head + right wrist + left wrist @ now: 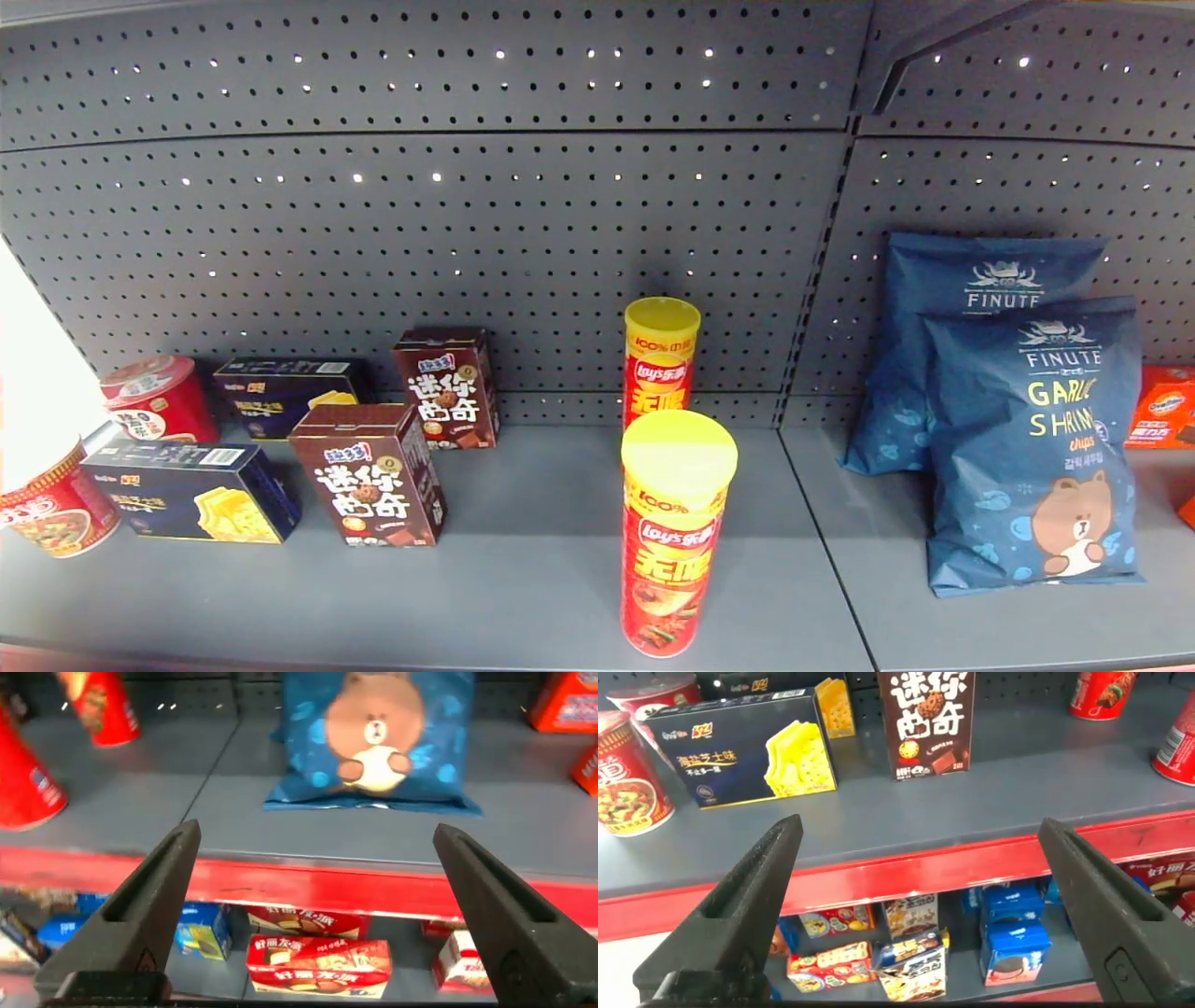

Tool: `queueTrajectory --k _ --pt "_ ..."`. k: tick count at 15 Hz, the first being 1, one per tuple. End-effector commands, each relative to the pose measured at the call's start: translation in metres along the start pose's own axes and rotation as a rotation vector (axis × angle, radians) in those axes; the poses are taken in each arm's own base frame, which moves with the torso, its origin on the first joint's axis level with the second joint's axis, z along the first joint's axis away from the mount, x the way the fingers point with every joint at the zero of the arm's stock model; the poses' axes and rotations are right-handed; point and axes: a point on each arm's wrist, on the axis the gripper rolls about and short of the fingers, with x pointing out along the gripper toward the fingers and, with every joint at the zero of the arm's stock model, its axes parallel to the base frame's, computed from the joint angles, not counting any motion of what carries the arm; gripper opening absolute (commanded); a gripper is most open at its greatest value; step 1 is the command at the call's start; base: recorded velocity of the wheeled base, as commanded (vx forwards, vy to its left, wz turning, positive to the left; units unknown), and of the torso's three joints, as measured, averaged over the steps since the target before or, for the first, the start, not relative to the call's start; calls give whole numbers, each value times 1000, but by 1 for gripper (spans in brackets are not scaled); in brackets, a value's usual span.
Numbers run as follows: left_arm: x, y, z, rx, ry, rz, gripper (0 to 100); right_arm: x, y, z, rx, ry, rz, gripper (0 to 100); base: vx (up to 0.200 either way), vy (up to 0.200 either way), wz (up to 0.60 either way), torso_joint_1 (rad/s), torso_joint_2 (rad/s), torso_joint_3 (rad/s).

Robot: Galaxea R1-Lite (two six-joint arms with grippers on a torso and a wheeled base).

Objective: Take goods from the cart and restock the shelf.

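The left gripper [920,833] and right gripper [316,835] both sit just out front of the shelf [1018,784], fingers spread wide, nothing in them. On the shelf two chip cans [674,532] stand one behind the other, cookie boxes [369,476] on their left, blue chip bags [1032,448] on the right.

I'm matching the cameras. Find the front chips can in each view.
Head: front can stands mid-shelf, near the shelf's front edge.
Left wrist: front can at the frame's edge, beyond the brown box.
Right wrist: front can cut by the frame, beside the bear bag.
Landmark: rear can behind it.
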Motion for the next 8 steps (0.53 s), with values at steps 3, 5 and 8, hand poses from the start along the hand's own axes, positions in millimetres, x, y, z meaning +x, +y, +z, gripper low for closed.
queueTrajectory --k 3,5,8 --pt "0 0 0 0 -2 -3 100 0 -1 -6 -20 84 -14 100 0 0 0 0 0 0" --pt "0 0 0 -2 0 -3 100 0 -1 -6 -25 65 -48 100 0 0 0 0 0 0" --pt "0 0 0 -6 -2 -2 100 0 -1 -6 -25 65 -50 100 0 0 0 0 0 0"
